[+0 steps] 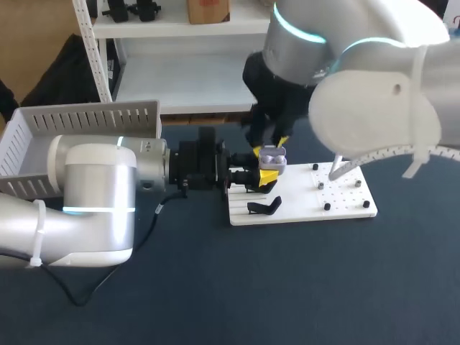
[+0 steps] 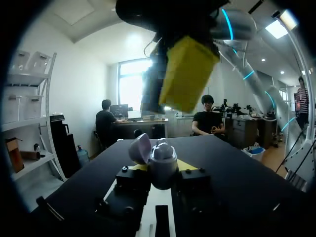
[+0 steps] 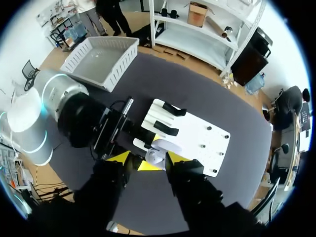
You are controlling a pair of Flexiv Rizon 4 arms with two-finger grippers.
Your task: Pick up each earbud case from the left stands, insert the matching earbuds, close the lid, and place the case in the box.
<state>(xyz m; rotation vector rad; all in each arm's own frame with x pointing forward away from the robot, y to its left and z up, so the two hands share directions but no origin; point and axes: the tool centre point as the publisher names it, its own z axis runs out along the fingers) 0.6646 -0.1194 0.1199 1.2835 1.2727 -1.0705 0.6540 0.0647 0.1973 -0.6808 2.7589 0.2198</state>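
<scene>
The left gripper point(image 1: 264, 175) is clamped on the earbud case point(image 1: 272, 156), which is held upright with its lid point(image 2: 140, 149) swung open, over the left part of the white board point(image 1: 338, 205). The right gripper point(image 3: 148, 158) is poised directly above the case, its fingers spread apart and nothing held. A black stand point(image 1: 264, 208) is seen on the board near the case. The grey box point(image 1: 86, 118) is set well apart at the table's left.
</scene>
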